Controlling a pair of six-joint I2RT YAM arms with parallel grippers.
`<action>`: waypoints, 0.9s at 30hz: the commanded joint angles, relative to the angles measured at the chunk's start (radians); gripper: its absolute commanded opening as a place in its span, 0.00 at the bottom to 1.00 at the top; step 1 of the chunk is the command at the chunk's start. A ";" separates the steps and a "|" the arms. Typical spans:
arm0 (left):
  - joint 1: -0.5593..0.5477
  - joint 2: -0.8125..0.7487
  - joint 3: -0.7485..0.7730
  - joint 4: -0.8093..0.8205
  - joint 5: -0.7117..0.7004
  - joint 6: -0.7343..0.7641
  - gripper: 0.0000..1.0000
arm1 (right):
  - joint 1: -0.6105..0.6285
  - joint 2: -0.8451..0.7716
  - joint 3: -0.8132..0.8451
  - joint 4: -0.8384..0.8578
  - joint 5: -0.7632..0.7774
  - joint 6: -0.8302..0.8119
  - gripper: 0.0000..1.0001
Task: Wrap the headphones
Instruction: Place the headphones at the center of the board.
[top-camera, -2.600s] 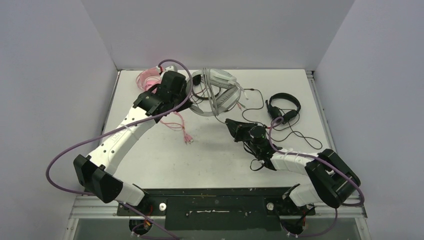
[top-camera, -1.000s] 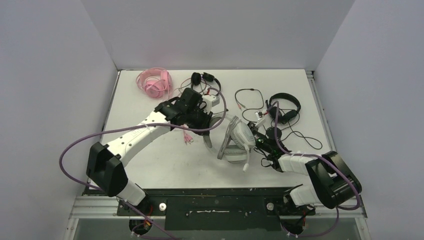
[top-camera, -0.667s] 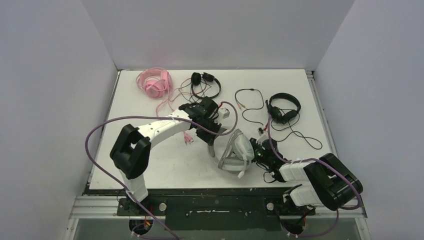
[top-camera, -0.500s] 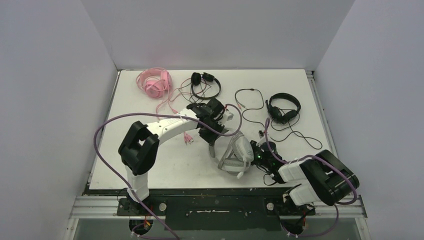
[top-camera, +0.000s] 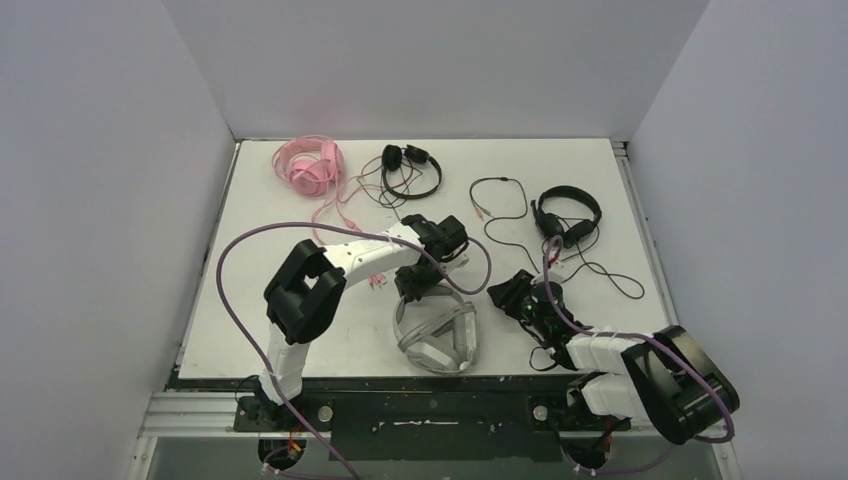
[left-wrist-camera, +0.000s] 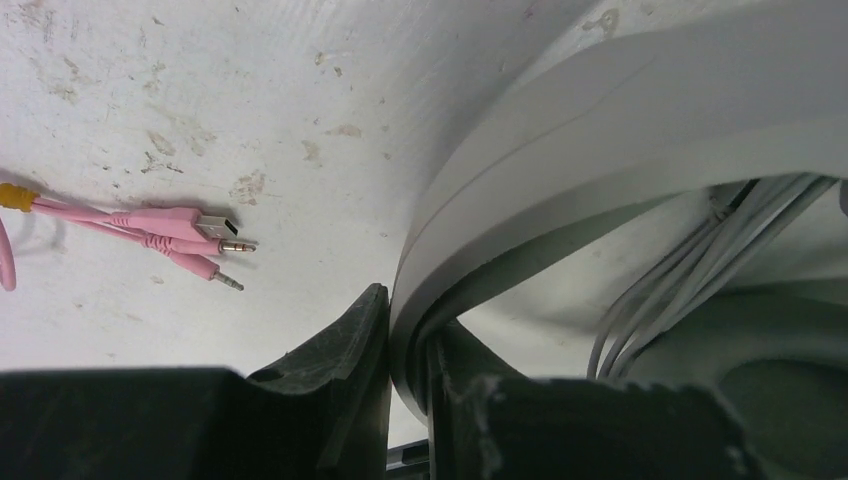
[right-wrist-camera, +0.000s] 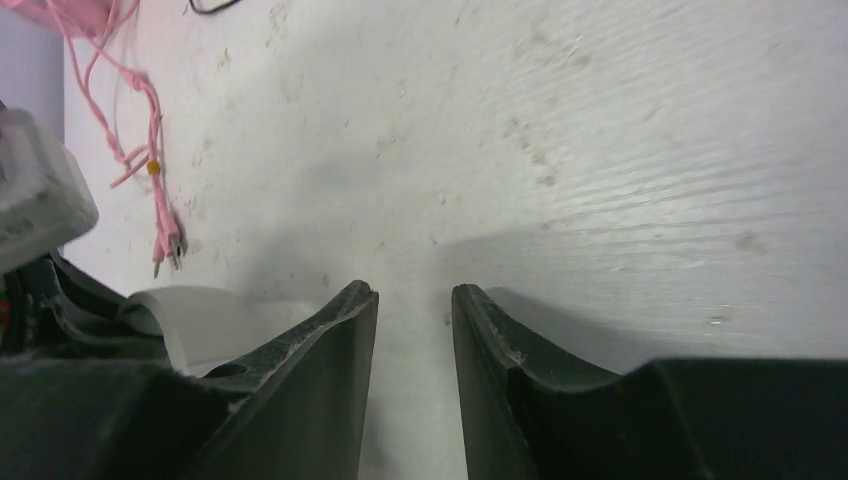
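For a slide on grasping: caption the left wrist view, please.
The left fingers pinch the white-grey headset by its band; pink plugs lie on the table beyond.

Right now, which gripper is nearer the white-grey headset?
Left. The left gripper is clamped on the headband of the white-grey headset; the right gripper stands open, apart, on its right.

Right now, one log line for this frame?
left gripper: shut on white headset band | right gripper: open, empty, right of headset | headset: on table, near front edge
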 joint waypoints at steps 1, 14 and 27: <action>-0.001 0.020 0.032 -0.049 -0.100 0.028 0.00 | -0.044 -0.114 0.009 -0.124 0.111 -0.066 0.37; -0.005 -0.015 0.159 -0.056 -0.310 0.010 0.22 | -0.048 -0.372 0.125 -0.426 0.031 -0.176 0.53; -0.045 -0.178 0.230 -0.156 -0.525 -0.206 0.91 | -0.048 -0.502 0.228 -0.612 0.059 -0.236 0.59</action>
